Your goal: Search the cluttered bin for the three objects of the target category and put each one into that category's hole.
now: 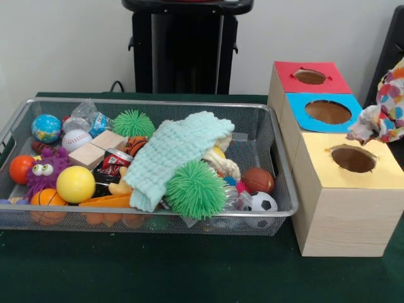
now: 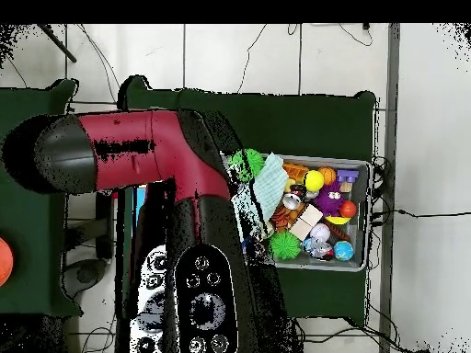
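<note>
While gripper's out of sight, knit mint cloth (image 1: 180, 151) lies beside spiky green ball (image 1: 196, 189) in wire-mesh bin (image 1: 189, 222).

Premises present as a robotics laboratory or test cell. Evidence: a red and black robot arm (image 2: 166, 161) dominates the overhead view above a table with a dark green cover (image 1: 189, 271). Loose cables (image 2: 276, 41) trail across a pale tiled floor (image 2: 423, 110). The bench setup is staged: a wire mesh bin (image 1: 278, 211) of assorted toys beside a wooden box (image 1: 341, 221) with colour-coded holes, against a bare white wall (image 1: 63, 44).
</note>
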### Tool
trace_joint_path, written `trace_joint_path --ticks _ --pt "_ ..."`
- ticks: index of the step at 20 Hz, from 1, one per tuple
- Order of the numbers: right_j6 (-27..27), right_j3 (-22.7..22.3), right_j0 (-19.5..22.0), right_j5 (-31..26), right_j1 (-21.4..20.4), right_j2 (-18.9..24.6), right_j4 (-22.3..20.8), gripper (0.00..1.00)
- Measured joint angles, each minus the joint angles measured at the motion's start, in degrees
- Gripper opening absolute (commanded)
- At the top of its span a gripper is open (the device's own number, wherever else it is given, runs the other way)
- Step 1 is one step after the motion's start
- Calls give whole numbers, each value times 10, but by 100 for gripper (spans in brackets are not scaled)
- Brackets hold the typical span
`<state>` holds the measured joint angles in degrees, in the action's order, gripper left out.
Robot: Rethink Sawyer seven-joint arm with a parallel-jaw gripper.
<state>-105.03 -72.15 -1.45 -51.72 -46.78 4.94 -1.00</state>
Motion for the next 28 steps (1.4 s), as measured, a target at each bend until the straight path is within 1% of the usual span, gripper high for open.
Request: trace_joint_path --ticks 15,28 --pt "0 0 -1 4 3 -5 4 0" --pt "0 -12 4 55 18 -8 4 0"
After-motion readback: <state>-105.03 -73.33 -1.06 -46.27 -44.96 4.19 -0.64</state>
